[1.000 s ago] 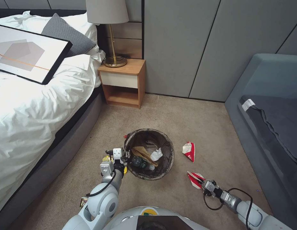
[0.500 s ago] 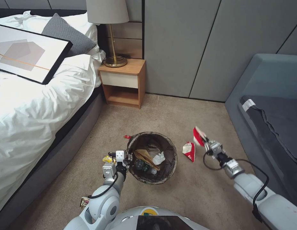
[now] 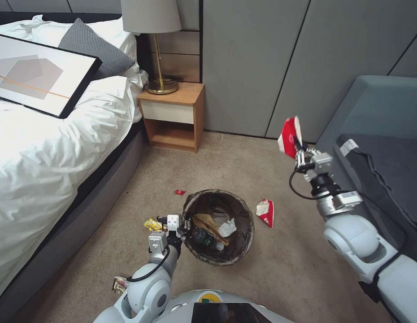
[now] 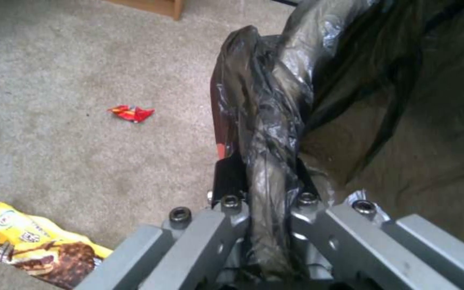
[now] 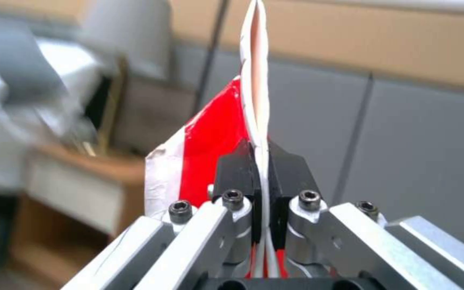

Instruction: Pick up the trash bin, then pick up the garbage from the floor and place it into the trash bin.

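The trash bin [image 3: 242, 204], lined with a dark bag, hangs just above the carpet. My left gripper [image 3: 184, 224] is shut on its near-left rim, and the bag-covered rim [image 4: 267, 133] is pinched between the fingers. A bottle [image 3: 204, 237], a tissue [image 3: 227, 228] and tan paper [image 3: 208, 221] lie inside. My right gripper [image 3: 300, 150] is raised high at the right, shut on a crushed red-and-white cup [image 3: 289, 132], whose flattened edge [image 5: 210, 137] sits between the pads. Garbage on the floor: another crushed cup [image 3: 265, 212], a yellow wrapper [image 3: 152, 224], a red scrap [image 3: 179, 192].
The bed [image 3: 47, 170] runs along the left. A wooden nightstand [image 3: 172, 116] with a lamp stands at the back wall. A grey sofa [image 3: 383, 148] fills the right side, close to my right arm. One more wrapper [image 3: 119, 283] lies by my base.
My right gripper has lifted the crushed cup from the carpet near my base up and away to the right. The bin in my left gripper has shifted slightly right.
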Robot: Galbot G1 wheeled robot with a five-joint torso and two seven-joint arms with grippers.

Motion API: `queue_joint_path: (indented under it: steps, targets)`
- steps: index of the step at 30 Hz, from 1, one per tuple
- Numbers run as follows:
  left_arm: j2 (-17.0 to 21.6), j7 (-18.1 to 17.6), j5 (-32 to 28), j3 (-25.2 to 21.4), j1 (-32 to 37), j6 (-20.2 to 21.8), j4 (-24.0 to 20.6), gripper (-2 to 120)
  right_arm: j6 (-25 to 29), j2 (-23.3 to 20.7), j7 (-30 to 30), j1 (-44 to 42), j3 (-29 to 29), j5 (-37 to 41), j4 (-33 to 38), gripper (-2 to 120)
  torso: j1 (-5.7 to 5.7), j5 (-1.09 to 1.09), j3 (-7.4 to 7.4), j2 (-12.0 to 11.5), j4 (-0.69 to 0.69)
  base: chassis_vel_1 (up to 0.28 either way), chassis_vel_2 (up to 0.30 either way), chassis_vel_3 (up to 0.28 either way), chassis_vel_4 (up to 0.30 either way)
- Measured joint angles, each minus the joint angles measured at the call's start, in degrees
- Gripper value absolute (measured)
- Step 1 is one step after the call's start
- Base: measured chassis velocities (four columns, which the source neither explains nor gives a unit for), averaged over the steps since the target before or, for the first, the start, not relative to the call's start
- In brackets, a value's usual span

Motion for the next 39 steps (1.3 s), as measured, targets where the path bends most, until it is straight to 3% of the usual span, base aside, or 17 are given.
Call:
queue_joint_path:
  steps: [6, 12, 30, 39]
  targets:
    - [0.3, 0.0, 0.1, 0.6, 0.0, 0.2, 0.0, 2, 0.0, -1.0, -4.1, -1.1, 1.0, 4.2, 14.1, 0, 0.0, -0.02, -0.01, 0.0, 0.0, 0.0, 0.0, 0.0, 0.0]
    - [0.3, -0.1, 0.2, 0.7, 0.0, 0.4, -0.2, 2, 1.3, -3.5, -9.2, -2.5, -2.1, 5.9, 19.8, 0, 0.0, -0.03, -0.01, 0.0, 0.0, 0.0, 0.0, 0.0, 0.0]
    - [1.4, -0.2, 0.2, 0.1, -0.2, 0.5, -0.5, 2, 3.1, -16.3, -17.1, -5.1, -9.2, 7.3, 19.7, 0, 0.0, -0.02, 0.0, 0.0, 0.0, 0.0, 0.0, 0.0, 0.0]
    - [2.4, -0.2, -0.4, -0.1, -1.0, 0.5, -0.6, 2, 3.8, -17.0, -19.1, -8.8, -10.4, 4.7, 19.3, 0, 0.0, -0.02, 0.0, 0.0, 0.01, 0.0, 0.0, 0.0, 0.0]
